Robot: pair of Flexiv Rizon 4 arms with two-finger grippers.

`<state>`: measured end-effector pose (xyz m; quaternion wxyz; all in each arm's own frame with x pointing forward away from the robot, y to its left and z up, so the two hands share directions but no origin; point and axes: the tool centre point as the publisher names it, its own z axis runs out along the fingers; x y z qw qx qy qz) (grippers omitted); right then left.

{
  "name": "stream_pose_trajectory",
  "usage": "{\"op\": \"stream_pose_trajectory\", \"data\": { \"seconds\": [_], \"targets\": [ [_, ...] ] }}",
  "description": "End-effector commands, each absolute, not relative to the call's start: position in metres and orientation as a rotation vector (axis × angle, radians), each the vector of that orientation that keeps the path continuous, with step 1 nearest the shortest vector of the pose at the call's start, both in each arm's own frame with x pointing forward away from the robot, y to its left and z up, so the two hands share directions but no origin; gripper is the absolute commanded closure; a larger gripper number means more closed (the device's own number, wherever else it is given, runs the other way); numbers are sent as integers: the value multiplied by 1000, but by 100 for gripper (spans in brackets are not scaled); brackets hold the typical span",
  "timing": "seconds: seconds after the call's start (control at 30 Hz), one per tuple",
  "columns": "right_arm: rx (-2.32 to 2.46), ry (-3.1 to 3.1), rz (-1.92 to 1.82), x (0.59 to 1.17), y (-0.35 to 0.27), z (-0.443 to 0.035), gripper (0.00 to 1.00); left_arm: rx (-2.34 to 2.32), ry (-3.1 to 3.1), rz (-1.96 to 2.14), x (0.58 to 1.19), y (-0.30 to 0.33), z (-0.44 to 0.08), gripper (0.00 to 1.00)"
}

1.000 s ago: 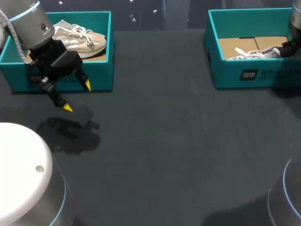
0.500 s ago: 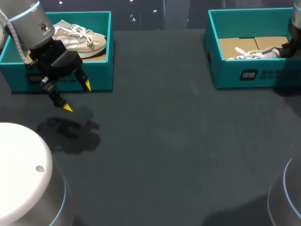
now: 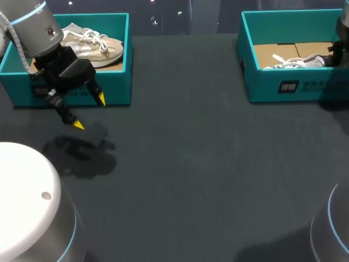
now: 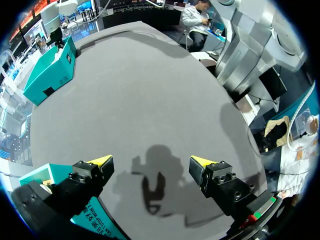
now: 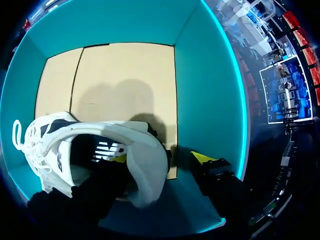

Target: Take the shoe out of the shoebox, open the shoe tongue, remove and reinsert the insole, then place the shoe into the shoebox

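A white shoe (image 3: 297,61) lies in the teal shoebox (image 3: 294,87) at the back right, on its tan cardboard floor. My right arm (image 3: 342,22) reaches into that box from the right edge. My right gripper (image 5: 160,159) is open astride the white shoe (image 5: 100,145)'s heel. One fingertip (image 5: 118,159) is inside the shoe. The other (image 5: 202,157) stands clear of the heel, by the shoebox (image 5: 210,90)'s wall. My left gripper (image 3: 90,112) hangs open over bare table in front of the left box, with nothing between the fingers of the left gripper (image 4: 151,162).
A second teal box (image 3: 117,93) at the back left holds a beige shoe (image 3: 92,45); my left arm is just in front of it. The dark table (image 3: 185,164) stretches between the two boxes and toward the near edge.
At the right box the dark end of my right arm has drawn back slightly to the right. The white shoe stays in the box. The left arm has not moved.
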<state>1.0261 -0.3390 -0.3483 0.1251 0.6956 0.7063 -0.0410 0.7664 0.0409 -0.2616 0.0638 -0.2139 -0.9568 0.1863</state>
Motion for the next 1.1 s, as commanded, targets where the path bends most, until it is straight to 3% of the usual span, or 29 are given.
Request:
{"op": "stream_pose_trajectory", "data": {
  "seconds": [0.03,0.2,1.1],
  "targets": [
    [2017,2046,-114,1019,-337,-339,13,-648,-2890,561,766,42,-262,0],
    [2026,2042,-109,1018,-336,-334,0,-648,-2890,561,766,42,-262,0],
    [2050,2103,100,939,-287,-200,0,-648,-2890,561,766,42,-262,0]
  ]
}}
